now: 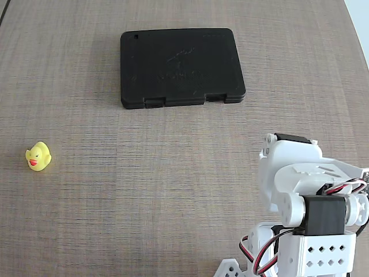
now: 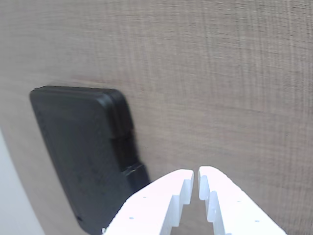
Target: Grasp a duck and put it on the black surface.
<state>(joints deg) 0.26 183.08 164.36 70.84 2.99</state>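
A tiny yellow duck with a red-orange beak stands on the wooden table at the far left of the fixed view. The black surface, a flat matte black case with two latch notches on its near edge, lies at the top centre; it also shows at the left of the wrist view. The white arm is folded at the lower right of the fixed view, far from the duck. My gripper shows in the wrist view with its white fingers nearly touching, holding nothing. The duck is out of the wrist view.
The wooden table carries only the duck, the case and the arm. Its right edge shows at the upper right of the fixed view.
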